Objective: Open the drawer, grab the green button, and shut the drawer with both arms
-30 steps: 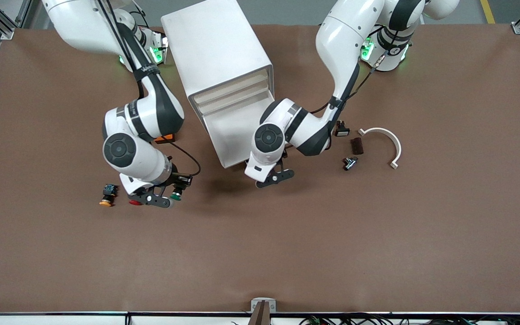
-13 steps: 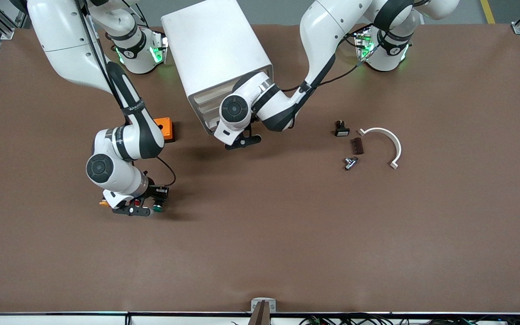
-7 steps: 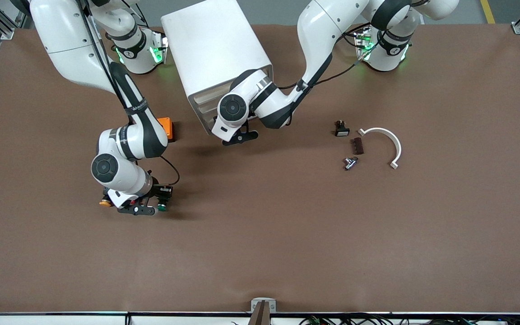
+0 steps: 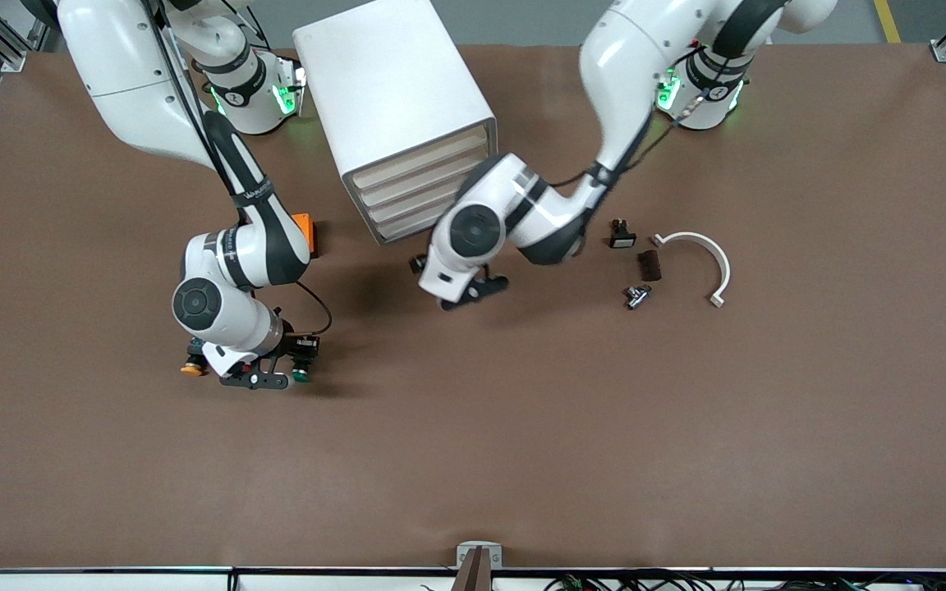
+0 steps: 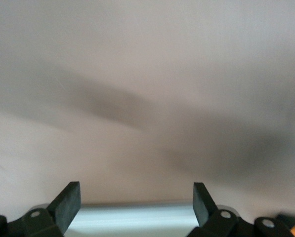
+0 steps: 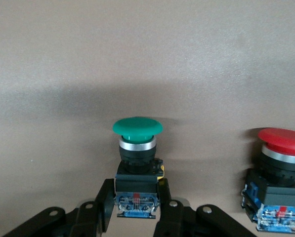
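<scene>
The white cabinet (image 4: 395, 90) has all four cream drawer fronts (image 4: 420, 190) flush and shut. My right gripper (image 4: 288, 369) is low over the table, nearer to the front camera than the cabinet and toward the right arm's end. It is shut on the black-and-blue body of the green-capped button (image 4: 301, 376). In the right wrist view my right gripper (image 6: 137, 200) clamps the button (image 6: 137, 131) from both sides. My left gripper (image 4: 466, 295) hangs open and empty over bare table just in front of the cabinet; its fingers (image 5: 68, 202) stand wide apart.
A red-capped button (image 6: 280, 168) stands close beside the green one and an orange-capped button (image 4: 191, 368) lies next to the right gripper. An orange box (image 4: 303, 224) sits beside the cabinet. A small black part (image 4: 622, 236), a brown piece (image 4: 649, 264), a metal piece (image 4: 636, 295) and a white curved strip (image 4: 707, 253) lie toward the left arm's end.
The lowest drawer, open at first, has been pushed shut by the left gripper, which has now drawn away from the cabinet. The right gripper, holding the green button, moved down and sideways.
</scene>
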Controlling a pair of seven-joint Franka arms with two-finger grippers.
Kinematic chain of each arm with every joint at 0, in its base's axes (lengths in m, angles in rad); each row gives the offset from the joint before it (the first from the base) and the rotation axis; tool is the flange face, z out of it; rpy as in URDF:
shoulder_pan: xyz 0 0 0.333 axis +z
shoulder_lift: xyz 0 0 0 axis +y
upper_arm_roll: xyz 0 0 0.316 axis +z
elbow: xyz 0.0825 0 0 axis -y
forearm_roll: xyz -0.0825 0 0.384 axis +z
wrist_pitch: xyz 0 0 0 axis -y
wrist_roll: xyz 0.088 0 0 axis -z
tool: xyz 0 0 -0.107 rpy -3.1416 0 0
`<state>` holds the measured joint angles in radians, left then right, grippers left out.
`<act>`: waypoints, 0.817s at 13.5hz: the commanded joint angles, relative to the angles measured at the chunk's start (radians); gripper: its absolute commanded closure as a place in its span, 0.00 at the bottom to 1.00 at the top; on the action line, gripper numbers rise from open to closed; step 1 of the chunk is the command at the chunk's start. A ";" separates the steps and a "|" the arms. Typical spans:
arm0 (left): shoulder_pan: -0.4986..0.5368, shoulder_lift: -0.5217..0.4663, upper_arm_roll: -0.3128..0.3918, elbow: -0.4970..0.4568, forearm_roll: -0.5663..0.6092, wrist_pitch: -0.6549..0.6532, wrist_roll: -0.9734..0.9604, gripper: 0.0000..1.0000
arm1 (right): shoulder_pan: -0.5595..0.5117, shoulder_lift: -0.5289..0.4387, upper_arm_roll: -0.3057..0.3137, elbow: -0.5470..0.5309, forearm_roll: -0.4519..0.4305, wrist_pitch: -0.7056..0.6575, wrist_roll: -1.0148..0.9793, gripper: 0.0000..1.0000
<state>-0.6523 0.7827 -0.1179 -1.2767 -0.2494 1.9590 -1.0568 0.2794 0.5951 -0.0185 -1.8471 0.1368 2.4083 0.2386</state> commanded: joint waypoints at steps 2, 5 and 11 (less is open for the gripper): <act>0.207 -0.123 -0.014 -0.023 0.123 -0.147 0.152 0.00 | 0.009 -0.017 0.011 -0.024 0.018 0.005 -0.001 0.24; 0.354 -0.210 -0.012 -0.023 0.130 -0.240 0.297 0.00 | -0.002 -0.060 0.009 -0.006 0.018 -0.032 -0.012 0.00; 0.560 -0.344 -0.009 -0.003 0.304 -0.330 0.624 0.00 | -0.118 -0.233 0.008 0.005 0.018 -0.196 -0.094 0.00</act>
<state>-0.1060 0.4781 -0.1163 -1.2699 -0.0097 1.6389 -0.4970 0.2179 0.4368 -0.0234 -1.8131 0.1377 2.2435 0.1891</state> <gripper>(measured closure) 0.000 0.000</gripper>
